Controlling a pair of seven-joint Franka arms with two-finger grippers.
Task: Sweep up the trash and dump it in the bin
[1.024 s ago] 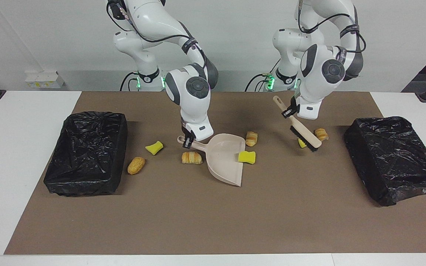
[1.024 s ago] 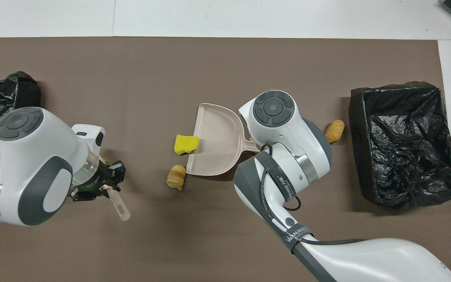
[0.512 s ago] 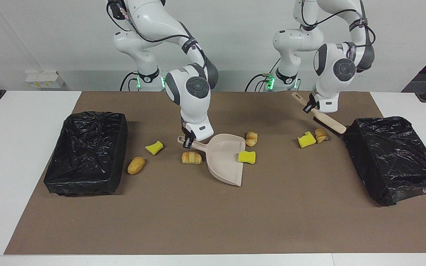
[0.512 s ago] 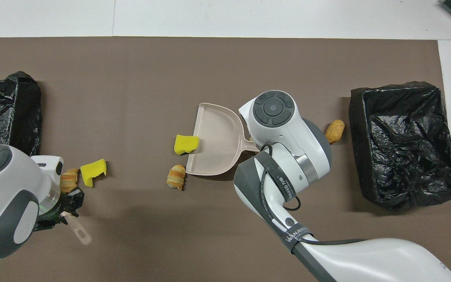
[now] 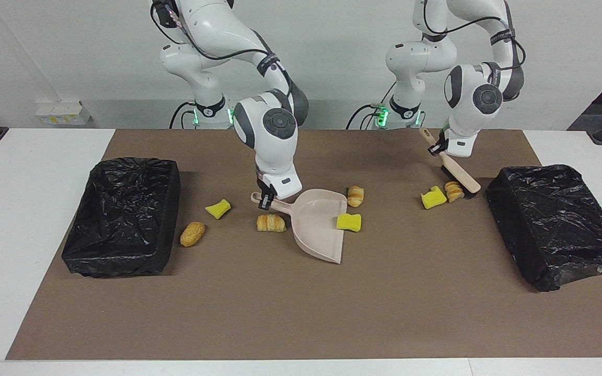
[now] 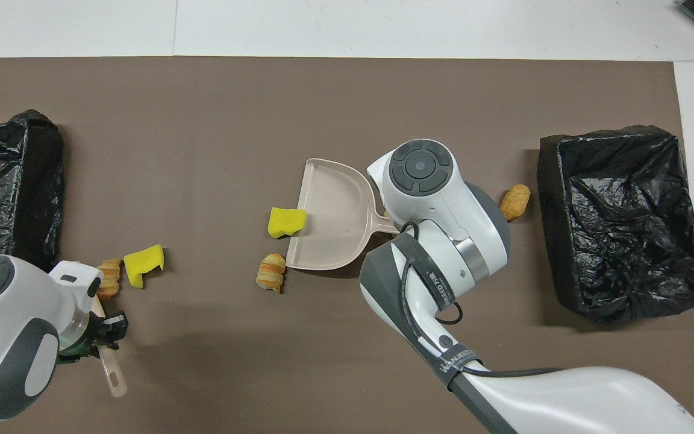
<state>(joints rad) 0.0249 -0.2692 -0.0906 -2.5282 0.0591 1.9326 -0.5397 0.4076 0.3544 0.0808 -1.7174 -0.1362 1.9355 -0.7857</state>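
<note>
So the step in hand looks like brushing the scraps over to the dustpan, which sits mid-bench on the brown mat with its open lip facing the left arm's end; to do it well I'd keep the bristles flat on the mat, start on the outside of the pair of scraps and drag them in one slow stroke toward the lip, so nothing squirts off sideways; the pan wants to stay pressed down so bits don't slide under the edge.

Where the trash is: seven bits, all on the mat, none in a bin yet; a yellow sponge chunk sits right on the pan's lip, a croissant bit at about 1 o'clock from the pan, nearer the robots; another pastry piece lies just beside the pan handle; a second sponge chunk and a bread roll lie near the bin at the right arm's end; the last sponge and pastry touch each other close to the other bin.

Pincers: the left pincer is clamped tight on the brush, whose head rests at about 3 o'clock of that last pair, right beside the pastry; the right pincer is closed on the dustpan handle, holding it down.
</note>
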